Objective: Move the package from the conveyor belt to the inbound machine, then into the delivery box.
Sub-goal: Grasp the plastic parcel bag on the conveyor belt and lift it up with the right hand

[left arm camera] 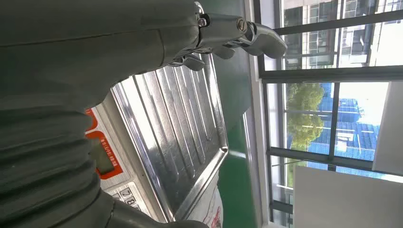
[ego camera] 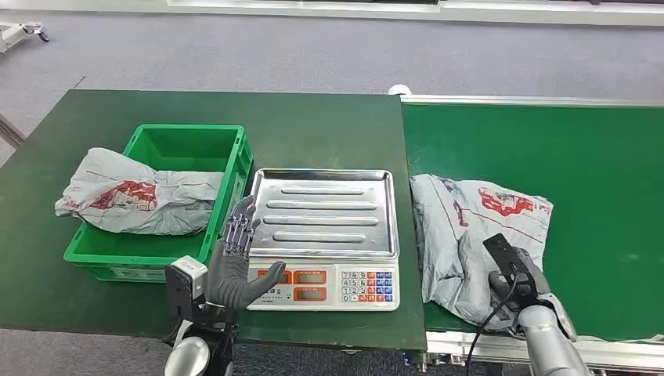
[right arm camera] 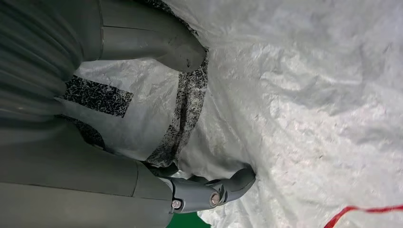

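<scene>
The dark green counter (ego camera: 94, 298) stretched ahead of the left robot hand, and the green conveyor belt (ego camera: 548, 141) ran ahead of and under the right robot hand. A green delivery box (ego camera: 188, 149) stood on the counter just beyond the left robot hand and a little to its left, with a grey package with red print (ego camera: 133, 200) lying across its left rim, partly inside and partly over the edge. The inbound machine (ego camera: 325, 235), a scale with a ribbed steel tray and a keypad front, sat just to the right of the left robot hand; its tray was bare.

The package (ego camera: 462, 227) to be moved, a crumpled grey mailer with red print, lay on the conveyor belt at the edge nearest the scale, directly under and ahead of the right robot hand. The right robot hand (ego camera: 521, 286) rested on the near corner of that package; in the right wrist view its thumb and fingers (right arm camera: 228, 187) pressed into the wrinkled plastic from opposite sides, but it had not yet gripped the package. The left robot hand (ego camera: 235, 262) stood upright over the counter's near edge, fingers close together and holding nothing, close beside the scale's front left corner.
</scene>
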Robot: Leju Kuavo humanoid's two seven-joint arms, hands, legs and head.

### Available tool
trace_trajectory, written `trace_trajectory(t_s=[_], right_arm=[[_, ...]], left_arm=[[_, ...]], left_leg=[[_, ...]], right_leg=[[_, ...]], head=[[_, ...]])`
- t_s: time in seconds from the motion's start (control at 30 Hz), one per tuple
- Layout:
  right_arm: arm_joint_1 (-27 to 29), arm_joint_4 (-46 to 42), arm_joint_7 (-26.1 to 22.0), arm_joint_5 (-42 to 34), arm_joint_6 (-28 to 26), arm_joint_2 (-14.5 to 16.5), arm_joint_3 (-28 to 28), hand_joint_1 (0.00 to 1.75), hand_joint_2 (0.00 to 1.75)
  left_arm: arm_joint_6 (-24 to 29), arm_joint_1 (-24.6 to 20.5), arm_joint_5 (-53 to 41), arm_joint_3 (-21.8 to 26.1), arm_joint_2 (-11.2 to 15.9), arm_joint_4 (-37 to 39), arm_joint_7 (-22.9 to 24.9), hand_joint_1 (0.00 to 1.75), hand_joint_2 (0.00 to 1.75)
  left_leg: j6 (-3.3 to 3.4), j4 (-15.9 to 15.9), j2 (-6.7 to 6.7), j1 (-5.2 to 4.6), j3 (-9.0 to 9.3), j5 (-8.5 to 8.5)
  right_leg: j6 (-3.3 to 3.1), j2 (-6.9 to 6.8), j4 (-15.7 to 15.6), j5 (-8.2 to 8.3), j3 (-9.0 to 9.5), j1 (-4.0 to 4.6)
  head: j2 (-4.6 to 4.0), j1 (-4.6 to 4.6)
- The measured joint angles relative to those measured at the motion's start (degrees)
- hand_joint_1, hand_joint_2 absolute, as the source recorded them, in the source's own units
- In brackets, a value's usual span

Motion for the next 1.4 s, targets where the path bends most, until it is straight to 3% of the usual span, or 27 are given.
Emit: trace_trajectory(t_s=[0.33, 0.37, 0.47, 0.5, 0.9, 1.03, 1.17, 1.4], right_arm=[[-0.33, 0.15, 0.07, -0.49, 2.78, -0.35, 2.48, 0.00, 1.75], [-0.33, 0.15, 0.06, -0.51, 2.81, -0.35, 2.60, 0.13, 1.75], [-0.33, 0.17, 0.08, -0.47, 2.86, -0.36, 2.93, 1.44, 1.75], [-0.33, 0.17, 0.09, -0.44, 2.89, -0.37, 3.07, 1.75, 1.75], [-1.70, 0.14, -0.04, -0.38, 3.81, -1.25, 3.92, 1.75, 1.75], [-1.83, -0.34, 1.33, 1.11, 1.38, -1.38, 4.98, 1.75, 1.75], [-0.82, -2.98, 3.97, 3.97, -1.40, -1.17, 7.25, 1.75, 1.75], [2.36, -9.82, 6.03, 5.58, -1.45, -0.31, 9.70, 1.75, 1.75]], left_arm=[[-0.04, 0.00, -0.45, 0.00, 0.00, -0.04, -0.07, 0.00, 1.75], [-0.04, 0.00, -0.45, 0.00, 0.00, -0.04, -0.07, 0.00, 1.75], [-0.08, 0.00, -0.46, 0.00, 0.00, -0.04, -0.07, 0.00, 1.75], [-0.10, 0.00, -0.46, 0.00, 0.00, -0.04, -0.08, 0.00, 1.75], [-0.27, 0.00, -0.47, 0.00, 0.22, -0.22, -0.15, 0.00, 1.75], [-0.38, 0.02, -0.48, 0.01, 0.22, -0.83, 0.30, 0.00, 1.75], [-0.40, 0.36, -0.72, 0.06, 0.17, -1.60, 0.75, 0.00, 1.75], [-0.55, 1.11, -1.14, 0.07, 0.13, -2.31, 0.90, 0.00, 1.75]], left_leg=[[0.11, 0.00, 0.05, 0.00, 0.08, -0.13], [0.11, 0.00, 0.05, 0.00, 0.08, -0.14], [0.11, 0.00, 0.05, 0.00, 0.10, -0.13], [0.11, 0.00, 0.05, 0.00, 0.14, -0.13], [0.13, 0.08, 0.01, 0.00, 0.44, -0.09], [0.13, 0.08, 0.00, 0.01, 0.40, -0.09], [0.12, 0.08, -0.03, 0.00, 0.35, -0.10], [0.14, 0.08, -0.05, -0.01, 0.22, -0.13]], right_leg=[[0.04, 0.04, -0.02, -0.03, 0.42, 0.00], [0.05, 0.04, -0.02, -0.03, 0.44, 0.00], [0.06, 0.04, -0.02, -0.03, 0.47, 0.01], [0.06, 0.04, -0.02, -0.03, 0.47, 0.02], [0.11, 0.00, -0.02, 0.01, 0.49, 0.05], [0.12, -0.01, -0.02, -0.01, 0.46, 0.05], [0.15, -0.06, -0.01, -0.06, 0.45, 0.10], [0.17, -0.08, -0.01, -0.10, 0.34, 0.13]], head=[[0.00, 0.00], [0.00, 0.00], [0.00, 0.00], [0.00, 0.00], [0.00, 0.00], [0.00, 0.00], [0.00, 0.01], [0.00, 0.01]])
